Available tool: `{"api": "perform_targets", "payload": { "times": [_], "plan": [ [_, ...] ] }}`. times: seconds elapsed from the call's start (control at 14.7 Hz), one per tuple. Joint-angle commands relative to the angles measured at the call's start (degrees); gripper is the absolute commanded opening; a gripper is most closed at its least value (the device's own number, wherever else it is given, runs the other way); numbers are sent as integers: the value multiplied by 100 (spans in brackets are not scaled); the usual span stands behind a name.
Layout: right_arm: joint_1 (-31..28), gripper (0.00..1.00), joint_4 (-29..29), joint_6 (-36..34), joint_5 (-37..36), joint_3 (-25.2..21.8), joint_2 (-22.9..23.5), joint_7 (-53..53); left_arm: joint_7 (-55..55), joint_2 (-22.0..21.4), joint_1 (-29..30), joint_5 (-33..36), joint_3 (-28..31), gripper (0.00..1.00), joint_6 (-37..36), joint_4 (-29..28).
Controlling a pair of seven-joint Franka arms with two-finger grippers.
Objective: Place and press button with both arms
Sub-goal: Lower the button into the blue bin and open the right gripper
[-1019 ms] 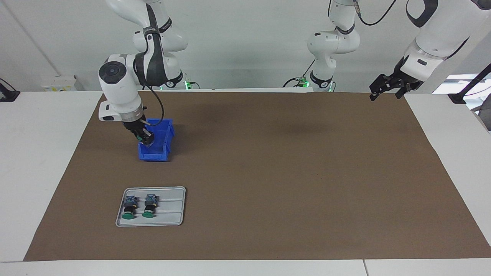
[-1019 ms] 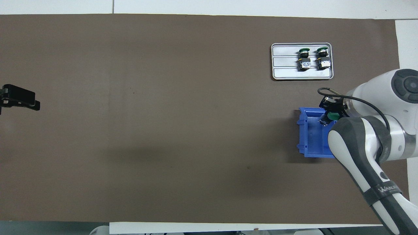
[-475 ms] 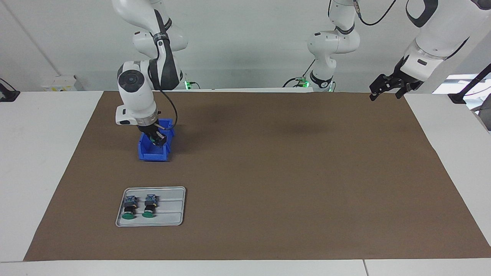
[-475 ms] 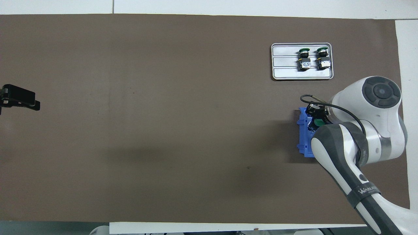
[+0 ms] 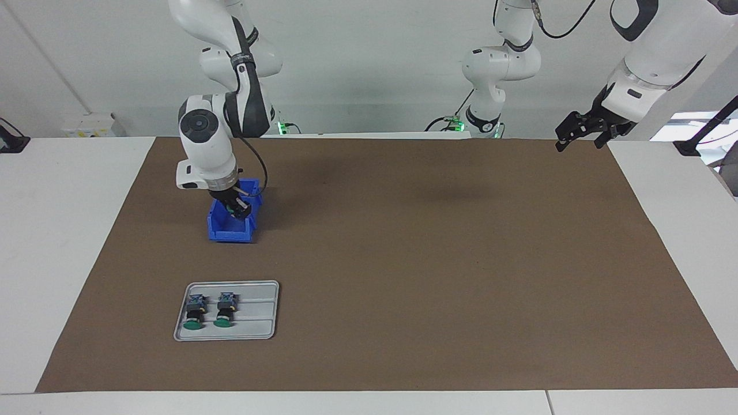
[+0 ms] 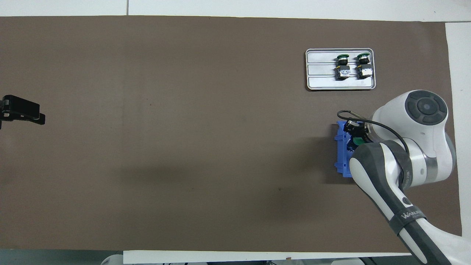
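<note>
My right gripper [image 5: 237,211] is low over the blue bin [image 5: 226,233], and a green-capped button [image 6: 356,141] shows between its fingers in the overhead view. The gripper [image 6: 352,137] is shut on this button. Two more identical buttons [image 5: 193,315] [image 5: 223,311] lie side by side on a grey tray [image 5: 256,314], farther from the robots than the bin. My left gripper [image 5: 581,131] waits in the air over the mat's edge at the left arm's end, and it also shows in the overhead view [image 6: 22,110].
A brown mat [image 5: 432,259] covers most of the white table. The blue bin [image 6: 341,154] and the tray [image 6: 323,82] stand at the right arm's end. The right arm's elbow hides most of the bin from above.
My right gripper has moved with the button across the bin toward the left arm's end, and its wrist has turned more upright. The left arm has not moved.
</note>
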Motion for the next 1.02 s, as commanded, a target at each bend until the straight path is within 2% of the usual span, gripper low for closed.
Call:
{"api": "perform_targets", "payload": {
  "times": [0.0, 0.14, 0.54, 0.95],
  "plan": [
    [-47, 79, -116, 134, -144, 22, -106, 75, 42, -112, 75, -69, -16, 100, 40, -136],
    [-47, 88, -116, 134, -152, 22, -106, 75, 42, -112, 75, -69, -16, 100, 40, -136],
    [-21, 95, 24, 12, -231, 30, -106, 23, 42, -112, 75, -69, -16, 100, 40, -136],
    [-30, 98, 876, -1121, -231, 48, -246, -574, 42, -121, 75, -69, -16, 100, 40, -136]
  ]
}}
